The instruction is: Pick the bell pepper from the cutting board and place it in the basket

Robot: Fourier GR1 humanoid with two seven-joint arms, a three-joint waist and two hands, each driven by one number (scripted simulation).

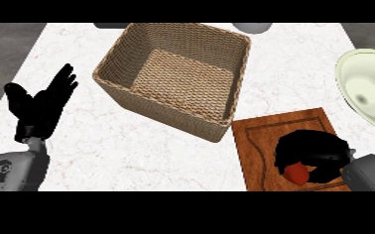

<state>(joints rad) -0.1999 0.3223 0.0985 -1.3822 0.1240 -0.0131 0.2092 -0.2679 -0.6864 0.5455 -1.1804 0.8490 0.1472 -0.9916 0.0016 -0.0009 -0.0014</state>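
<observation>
1. Bell pepper (296, 173): red, only a small patch showing. It sits at the near right of the cutting board (260, 144), under the right hand; whether it is lifted off the wood cannot be told.
2. Right hand (311, 151): black, fingers curled round the pepper, hiding most of it.
3. Handling, as judged: a pepper is light and hollow, with smooth waxy skin that may slide, and firm walls that yield a little under squeeze. Best taken across its broad body, fingers on one side and thumb opposite, not by the stem.
4. Basket (172, 74): woven, square, open-topped, tilted in view; it stands on the table to the left of and beyond the board, its near corner just beside the board's far left corner. Nothing visible inside.
5. Left hand (40, 104): at the left edge, fingers straight and spread upward, resting, holding nothing.
6. Table (88, 144): white marbled top.
7. Pale bowl (359, 84): at the right edge, beyond the board.
</observation>
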